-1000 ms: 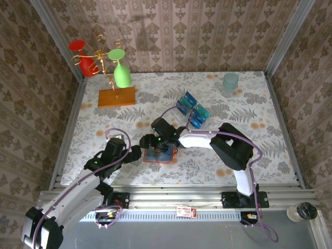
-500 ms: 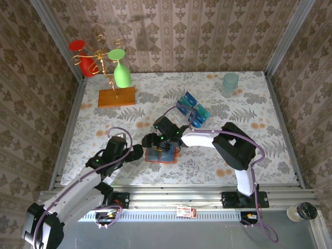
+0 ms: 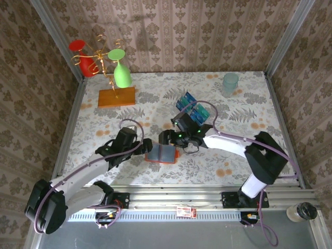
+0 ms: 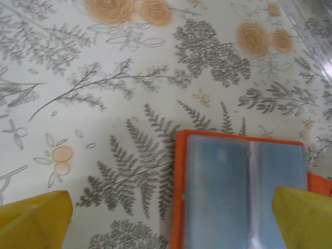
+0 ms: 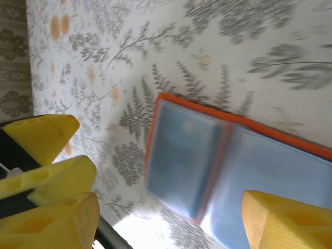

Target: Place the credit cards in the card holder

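Note:
The card holder lies open on the floral table, orange-red rim up, grey-blue pockets showing. My left gripper is at its left edge, open, yellow fingertips straddling the holder's left half. My right gripper hovers open just behind the holder, nothing between its fingertips; the left gripper's yellow fingers show at the left of that view. The credit cards, dark blue and teal, stand upright in a clear tray behind the right gripper.
A wooden slab with a gold stand holding red and green glasses sits at the back left. A pale green tumbler stands at the back right. Metal rails border the table.
The right arm has pulled back and to the right, off the holder, which now lies uncovered. The left arm has reached right to the holder's left edge.

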Motion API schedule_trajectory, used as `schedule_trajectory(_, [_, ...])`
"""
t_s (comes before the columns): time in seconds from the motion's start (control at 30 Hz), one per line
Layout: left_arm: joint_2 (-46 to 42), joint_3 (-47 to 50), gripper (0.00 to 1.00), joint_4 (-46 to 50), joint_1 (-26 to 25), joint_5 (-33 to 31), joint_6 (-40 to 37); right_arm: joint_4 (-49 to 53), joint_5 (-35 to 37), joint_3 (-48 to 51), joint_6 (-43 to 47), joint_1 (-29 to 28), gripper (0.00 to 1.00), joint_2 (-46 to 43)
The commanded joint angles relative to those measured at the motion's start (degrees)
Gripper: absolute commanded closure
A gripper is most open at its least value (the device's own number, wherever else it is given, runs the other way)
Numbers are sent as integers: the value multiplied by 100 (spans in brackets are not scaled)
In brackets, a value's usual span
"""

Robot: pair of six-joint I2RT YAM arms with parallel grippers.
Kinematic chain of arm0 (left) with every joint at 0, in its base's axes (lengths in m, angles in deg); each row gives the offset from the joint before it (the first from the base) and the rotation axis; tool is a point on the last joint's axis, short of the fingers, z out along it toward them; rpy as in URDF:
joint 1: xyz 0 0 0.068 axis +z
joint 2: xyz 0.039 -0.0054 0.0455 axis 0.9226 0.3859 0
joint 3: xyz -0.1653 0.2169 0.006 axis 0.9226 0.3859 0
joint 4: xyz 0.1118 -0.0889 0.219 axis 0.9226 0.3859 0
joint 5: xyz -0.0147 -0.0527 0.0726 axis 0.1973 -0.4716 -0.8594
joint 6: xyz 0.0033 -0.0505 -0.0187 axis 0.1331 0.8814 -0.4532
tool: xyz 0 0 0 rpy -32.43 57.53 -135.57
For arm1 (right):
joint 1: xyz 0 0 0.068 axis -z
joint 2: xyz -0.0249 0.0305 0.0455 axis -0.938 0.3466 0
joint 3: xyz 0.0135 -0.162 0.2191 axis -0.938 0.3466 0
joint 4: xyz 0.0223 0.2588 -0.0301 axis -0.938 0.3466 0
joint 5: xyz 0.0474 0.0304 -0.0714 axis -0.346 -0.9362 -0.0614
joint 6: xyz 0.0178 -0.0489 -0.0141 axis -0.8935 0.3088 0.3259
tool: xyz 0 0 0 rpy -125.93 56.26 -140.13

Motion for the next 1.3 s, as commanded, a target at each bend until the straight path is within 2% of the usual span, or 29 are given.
schedule_trajectory(0.0, [172, -249, 0, -34, -177, -261, -164, 1217, 931, 169, 748, 21, 27, -396])
schedule_trajectory(0.1, [272, -263, 0, -24, -279, -371, -159, 1588, 1188, 215, 1069, 18, 28, -411])
schedule_trajectory(0.3, [410, -145, 0, -197, -351, -460, -95, 1512, 1065, 183, 1272, 18, 32, -20])
schedule_trajectory(0.5, [652, -148, 0, -390, -403, -427, -102, 1436, 1095, 129, 1281, 29, 43, 361])
schedule_trajectory(0.6, [804, -157, 0, -532, -432, -415, -102, 1404, 1097, 111, 1295, 73, 60, 462])
schedule_trajectory(0.77, [1167, -264, 0, -700, -442, -299, -145, 1345, 1079, 112, 1281, 241, 95, 494])
schedule_trajectory(0.83, [1269, -337, 0, -710, -443, -265, -163, 1331, 1089, 146, 1281, 310, 100, 454])
schedule_trajectory(1.27, [1429, -587, 0, -704, -458, -255, -199, 1414, 1182, 657, 1239, 685, 99, -165])
